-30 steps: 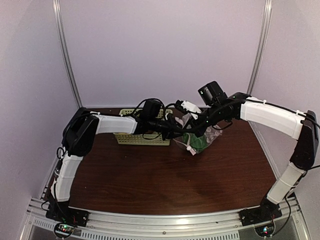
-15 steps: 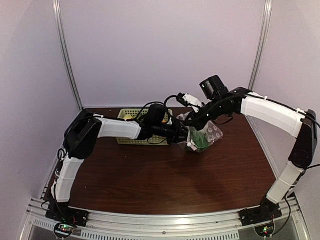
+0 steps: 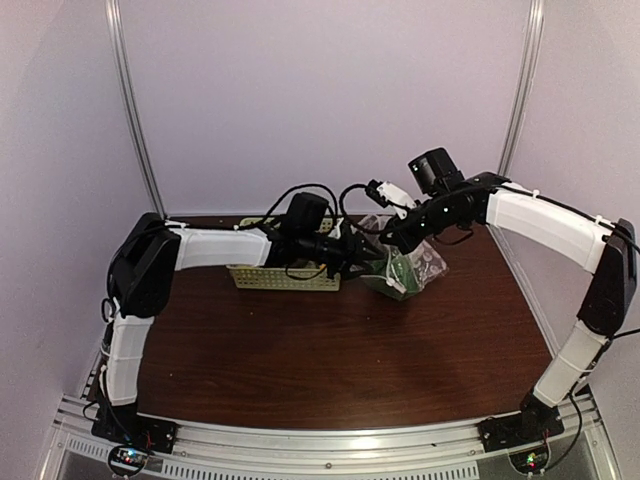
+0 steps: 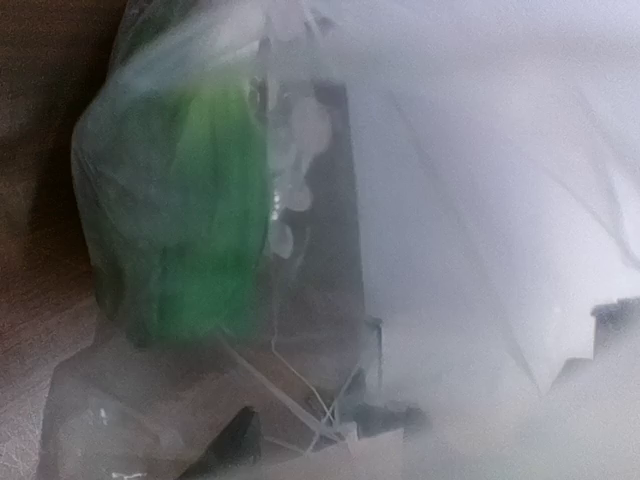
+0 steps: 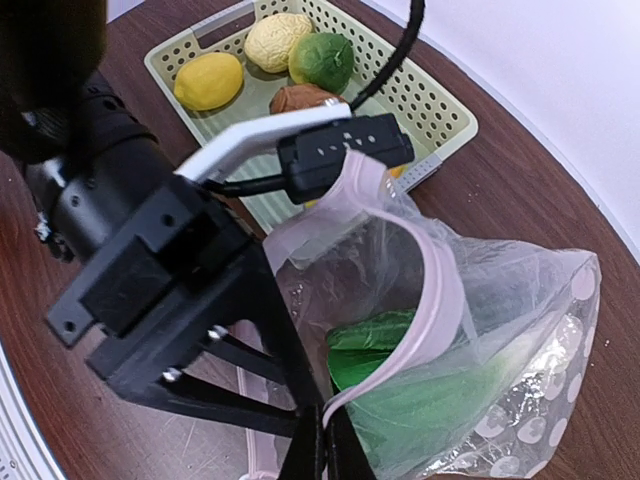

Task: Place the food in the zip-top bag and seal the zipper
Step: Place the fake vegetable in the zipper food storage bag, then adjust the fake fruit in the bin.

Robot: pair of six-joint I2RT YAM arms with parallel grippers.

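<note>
I saw the right gripper [image 5: 322, 440] clamped on the zipper [image 5: 440, 270] of the zip-top bag [image 5: 520, 290]; the left gripper [image 5: 340, 130] held its fingers about half open.

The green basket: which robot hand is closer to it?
Left. The left gripper hangs at the edge of the basket by the bag mouth; the right gripper pinches the bag's rim farther away.
</note>
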